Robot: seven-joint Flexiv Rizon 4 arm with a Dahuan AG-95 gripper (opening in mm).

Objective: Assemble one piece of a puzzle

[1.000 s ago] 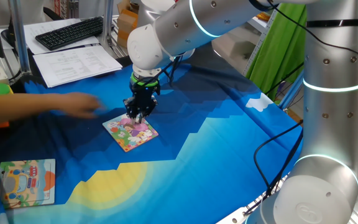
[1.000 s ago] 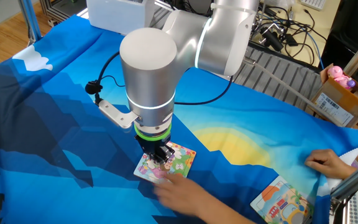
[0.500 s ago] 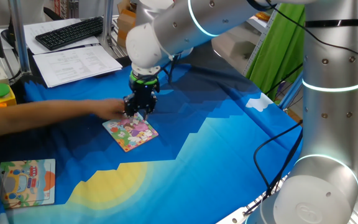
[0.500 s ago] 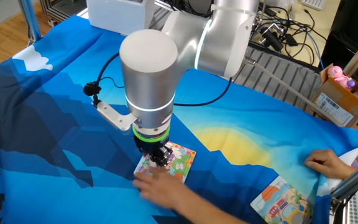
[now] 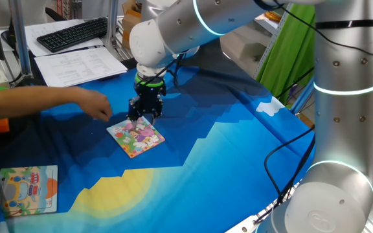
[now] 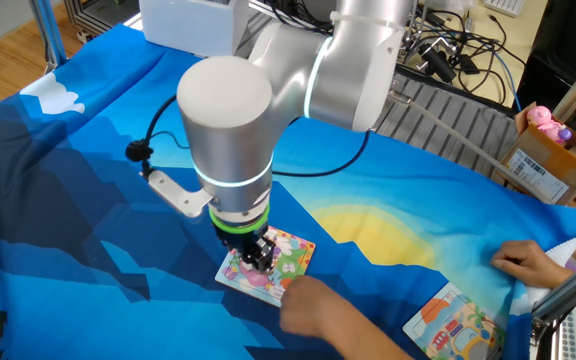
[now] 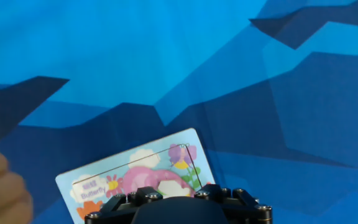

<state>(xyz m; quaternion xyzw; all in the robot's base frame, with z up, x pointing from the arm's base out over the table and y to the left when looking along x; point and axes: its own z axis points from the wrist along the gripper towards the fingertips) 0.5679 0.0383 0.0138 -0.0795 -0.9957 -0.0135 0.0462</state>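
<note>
Puzzle (image 5: 136, 136) first: we see the small pink and green board lying flat on the blue tablecloth (image 5: 238, 155), tilted against the table's edges. We cannot make out the piece apart from the picture. Our gripper (image 5: 143, 115) points straight down over the board's far corner; its jaws stand apart. A person's hand (image 5: 96, 103) hovers just beside the gripper. Well apart, near the cloth's corner, lies a similar-sized pale blue and orange board (image 5: 28, 189).
</note>
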